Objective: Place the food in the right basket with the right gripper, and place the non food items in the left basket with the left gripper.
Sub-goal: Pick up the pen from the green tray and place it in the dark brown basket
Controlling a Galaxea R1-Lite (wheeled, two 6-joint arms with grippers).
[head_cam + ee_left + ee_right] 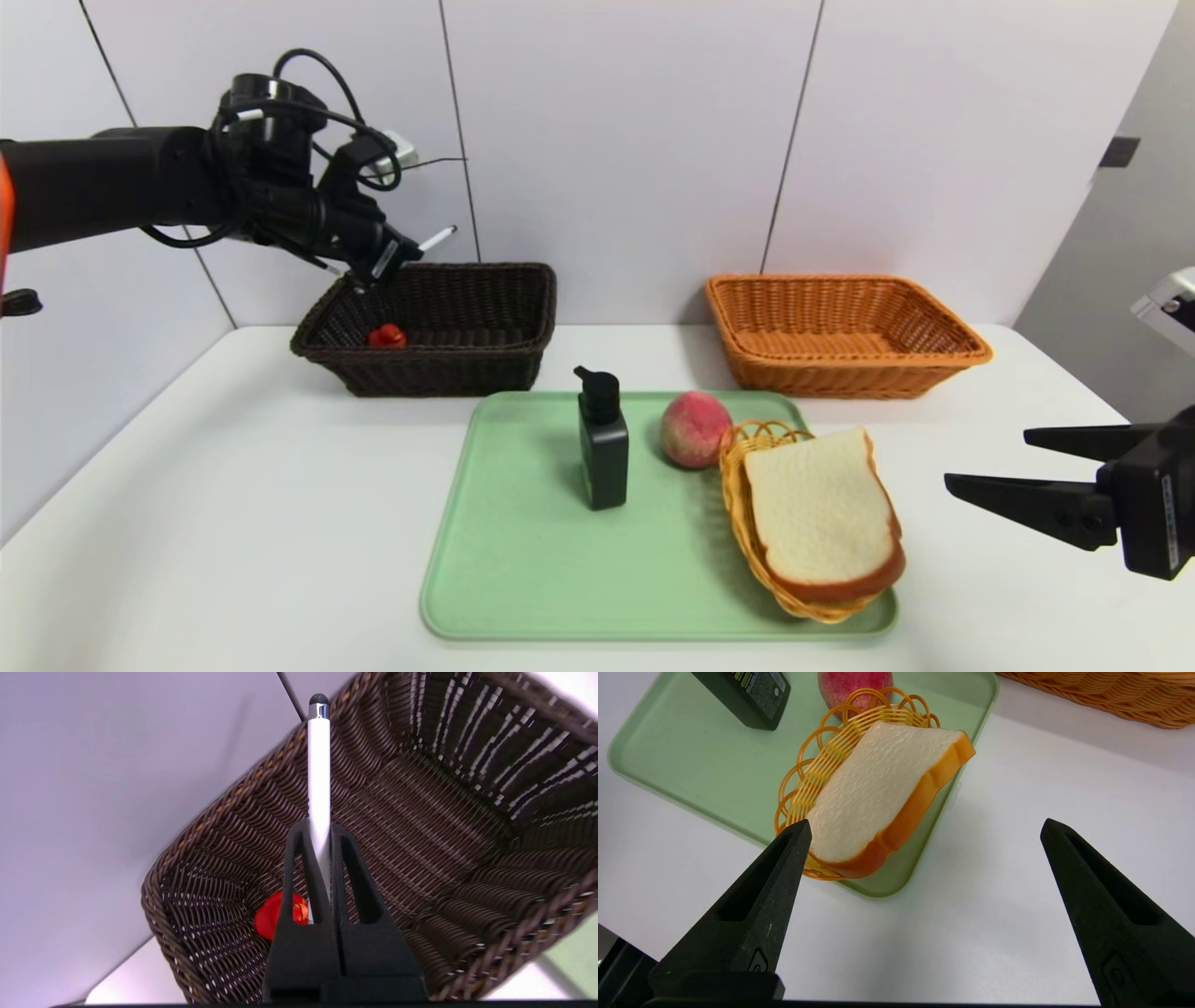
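dark brown wicker left basket (467, 322) under left gripper (378, 266) clamped on white stylus (319, 779); right gripper (1004, 462) agape.

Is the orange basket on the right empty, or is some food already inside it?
Empty. The head view shows the orange basket with only bare wicker inside; the peach and the bread slice are still on the green tray.
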